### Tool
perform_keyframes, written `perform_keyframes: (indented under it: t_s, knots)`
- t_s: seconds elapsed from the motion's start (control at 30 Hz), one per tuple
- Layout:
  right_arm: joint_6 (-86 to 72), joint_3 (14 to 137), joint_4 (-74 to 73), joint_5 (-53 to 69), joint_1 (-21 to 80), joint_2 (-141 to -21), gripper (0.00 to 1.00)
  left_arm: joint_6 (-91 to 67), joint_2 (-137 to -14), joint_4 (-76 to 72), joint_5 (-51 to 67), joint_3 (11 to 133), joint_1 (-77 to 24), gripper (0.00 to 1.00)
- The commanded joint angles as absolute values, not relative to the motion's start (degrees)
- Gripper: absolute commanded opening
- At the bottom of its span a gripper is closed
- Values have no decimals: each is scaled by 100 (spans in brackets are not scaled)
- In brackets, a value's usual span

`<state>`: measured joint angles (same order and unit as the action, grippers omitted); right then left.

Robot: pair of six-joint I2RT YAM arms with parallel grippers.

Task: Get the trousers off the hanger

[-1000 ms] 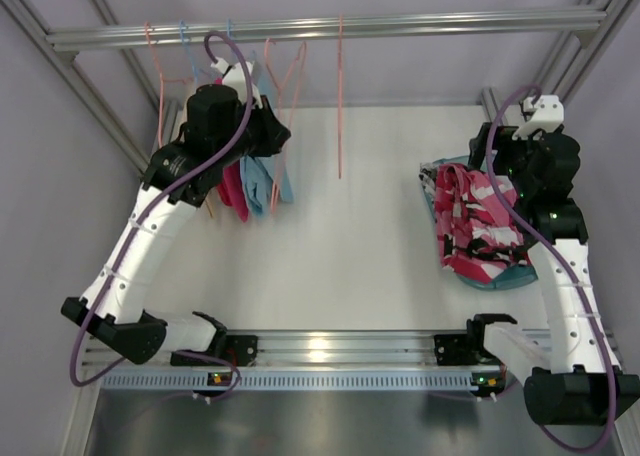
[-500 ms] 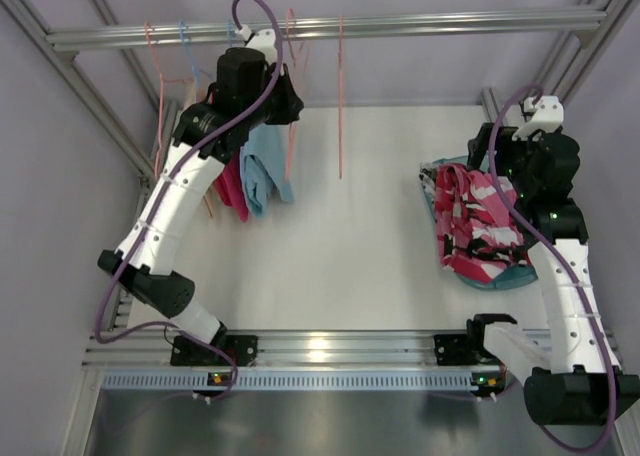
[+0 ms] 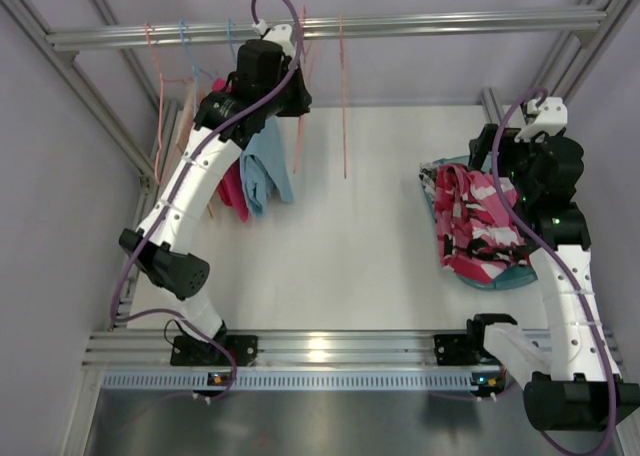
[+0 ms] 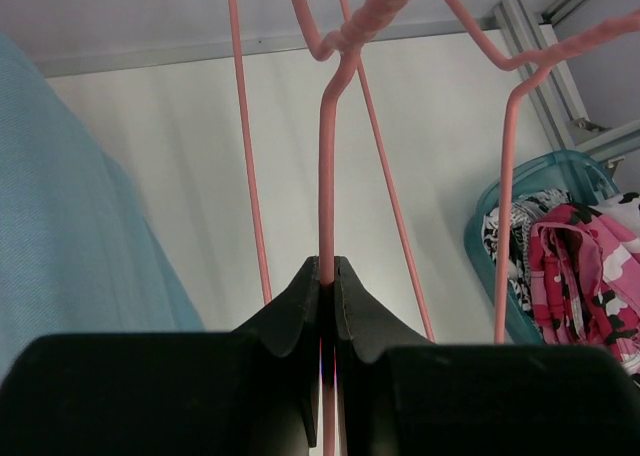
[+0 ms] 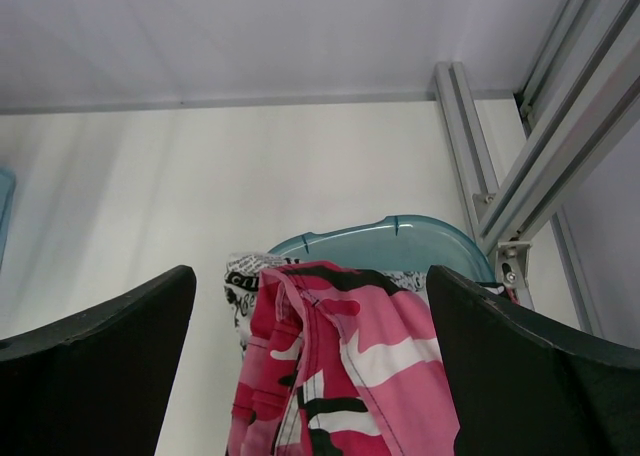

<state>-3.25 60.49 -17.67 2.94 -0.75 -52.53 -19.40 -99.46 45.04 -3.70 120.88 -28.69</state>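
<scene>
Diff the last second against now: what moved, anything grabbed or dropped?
The left gripper, shut on the pink hanger, moved up and right in the overhead view, toward the rail, taking the hanger along. Nothing newly grabbed or released. The right gripper stayed open over the pink trousers in the teal bin; the blue garment still hangs.

The right gripper [image 5: 310, 276] holds its two black fingers [image 5: 90, 346] wide apart at the lower corners. Between them, at bottom centre, pink-red cloth trousers with black and white patches [image 5: 350, 366] lie over black-and-white printed cloth [image 5: 245, 274] in a teal plastic tub [image 5: 400, 238]. Aluminium frame rails [image 5: 468, 156] cross the upper right.
</scene>
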Motion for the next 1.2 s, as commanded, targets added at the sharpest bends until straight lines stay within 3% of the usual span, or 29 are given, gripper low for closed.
perform_keyframes:
  t_s: [0.0,0.6,0.77,1.0,1.07,1.17]
  knots:
    - [-395,6117,-1687,360,-44,-5150,99,-1951,-10072,4342,-378,12296,-2900,0]
    - [-501,6029,-1723,396,-44,-5107,99,-2118,-10380,4272,-229,12296,-3023,3]
    - [-501,6029,-1767,387,-44,-5054,99,-2153,-10205,4254,-281,12173,-3041,34]
    - [-483,6056,-1784,439,-44,-5010,99,-2127,-9555,4175,-220,11533,-3006,66]
    - [-501,6056,-1775,475,-44,-5001,99,-2109,-9247,4105,-176,11191,-2997,70]
    - [-492,6064,-1775,518,-44,-4992,99,-2109,-8817,3964,78,10812,-2988,94]
